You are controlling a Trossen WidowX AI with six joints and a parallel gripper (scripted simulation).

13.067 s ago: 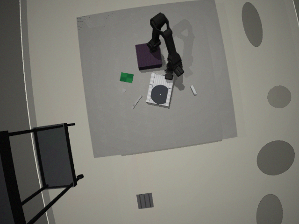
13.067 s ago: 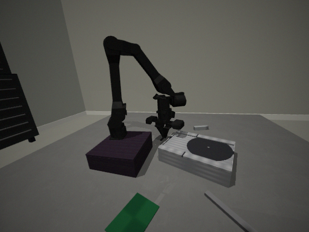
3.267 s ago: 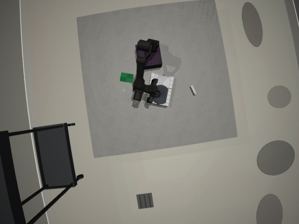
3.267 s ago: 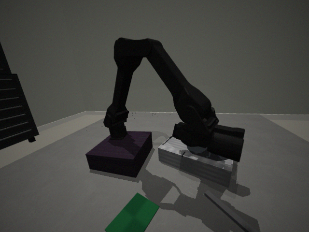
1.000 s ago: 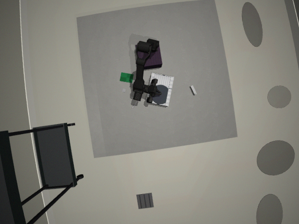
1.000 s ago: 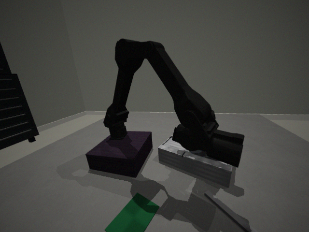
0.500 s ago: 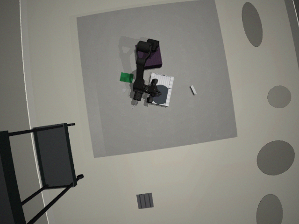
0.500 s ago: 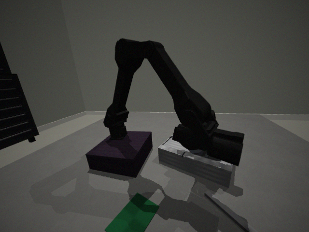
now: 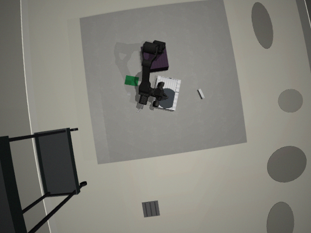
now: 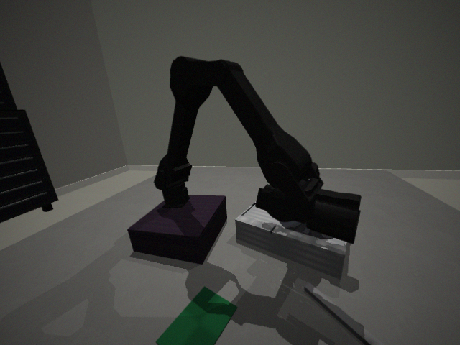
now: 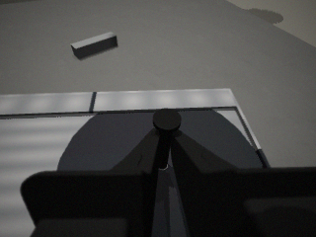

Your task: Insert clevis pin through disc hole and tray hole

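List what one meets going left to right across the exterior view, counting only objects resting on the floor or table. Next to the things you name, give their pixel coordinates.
Purple block [image 9: 162,61] [image 10: 159,243], green sheet [image 9: 131,80] [image 10: 200,319], steel tray [image 9: 178,86] [image 10: 290,246] [image 11: 44,104].

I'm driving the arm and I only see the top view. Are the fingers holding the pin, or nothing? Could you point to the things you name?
Observer: The wrist view shows the fingers closed on the pin [image 11: 167,119], just under its round head.

Operator: What is the arm standing on? I only see a purple square.

Observer: In the exterior view it's a thick block [image 9: 162,60] [image 10: 178,230], with its foot on top.

Operator: Is the pin all the way in the hole?

Observer: The wrist view shows the pin's head up above the disc [image 9: 166,102] [image 11: 94,143], but the fingers hide the hole, so I can't tell.
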